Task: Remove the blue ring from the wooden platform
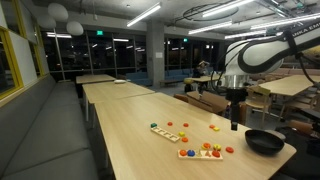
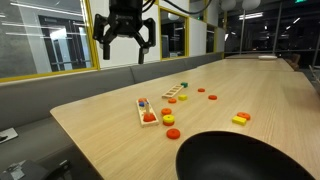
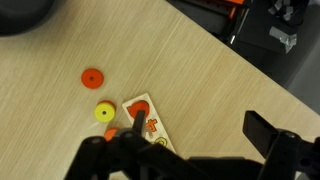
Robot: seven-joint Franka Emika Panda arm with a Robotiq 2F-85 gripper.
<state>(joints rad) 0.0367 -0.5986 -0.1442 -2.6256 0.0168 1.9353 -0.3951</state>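
Note:
The wooden platform [image 2: 147,111] lies flat on the long table and carries red and orange pieces. A tiny bluish spot [image 2: 143,101] at its far end may be the blue ring; it is too small to be sure. The platform also shows in the exterior view [image 1: 200,153] and in the wrist view [image 3: 148,124], partly hidden there by my fingers. My gripper [image 2: 125,38] hangs open and empty high above the table, also seen in the exterior view [image 1: 236,112]. In the wrist view the open jaws [image 3: 197,124] frame bare table beside the platform.
A black bowl [image 2: 245,157] stands near the table's front edge. A paler wooden strip [image 2: 176,92] lies beyond the platform. Loose pieces lie around: a red disc [image 3: 92,77], a yellow ring [image 3: 104,112], an orange disc [image 2: 168,120], and red discs [image 2: 212,97].

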